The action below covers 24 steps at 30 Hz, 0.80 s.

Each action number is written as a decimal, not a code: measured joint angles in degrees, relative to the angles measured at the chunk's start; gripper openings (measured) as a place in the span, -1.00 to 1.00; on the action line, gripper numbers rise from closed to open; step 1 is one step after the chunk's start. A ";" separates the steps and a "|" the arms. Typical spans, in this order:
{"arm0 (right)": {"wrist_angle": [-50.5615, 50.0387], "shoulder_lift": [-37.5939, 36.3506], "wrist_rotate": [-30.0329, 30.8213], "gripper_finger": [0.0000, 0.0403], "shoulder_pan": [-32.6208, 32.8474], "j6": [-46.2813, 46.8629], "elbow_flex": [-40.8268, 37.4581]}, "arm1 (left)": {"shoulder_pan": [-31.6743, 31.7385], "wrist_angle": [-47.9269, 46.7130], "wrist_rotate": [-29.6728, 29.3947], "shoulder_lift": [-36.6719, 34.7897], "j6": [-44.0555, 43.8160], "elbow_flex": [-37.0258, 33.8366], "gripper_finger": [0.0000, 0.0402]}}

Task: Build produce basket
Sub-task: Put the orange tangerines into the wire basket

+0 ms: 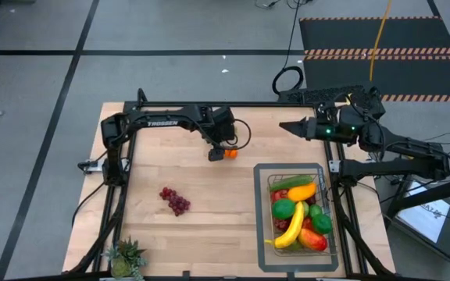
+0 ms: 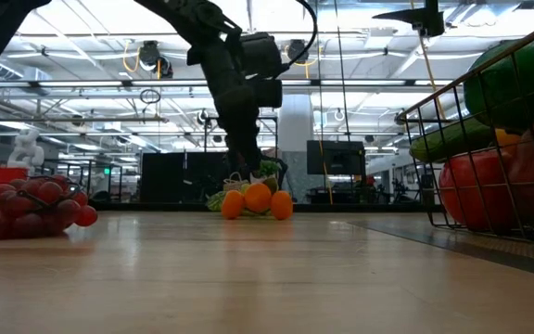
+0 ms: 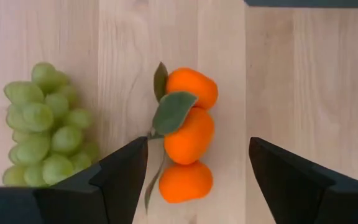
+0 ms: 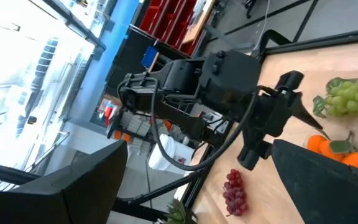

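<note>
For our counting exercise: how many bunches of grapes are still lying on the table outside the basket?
2. The red grapes lie on open wood toward the table's left. The green grapes lie beside the oranges, under the left gripper. Others may be hidden inside the basket.

Basket (image 2: 489,158) cut by low view's edge; lower produce (image 1: 307,234) hidden under top pieces.

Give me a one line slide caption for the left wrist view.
Open left gripper poised over a leafy cluster of oranges, with green grapes beside it on the wooden table.
</note>
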 joint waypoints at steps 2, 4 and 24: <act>0.01 -0.42 -0.94 0.95 0.00 -0.18 0.00 | 0.00 1.06 0.25 0.79 0.97 0.05 0.45; 0.10 -0.58 -1.14 0.95 0.02 -0.79 0.00 | 0.04 0.39 0.17 1.84 1.74 0.05 0.50; -0.26 -2.14 -1.12 0.95 0.04 -1.75 0.00 | -0.48 2.86 -2.62 6.67 7.42 0.01 0.08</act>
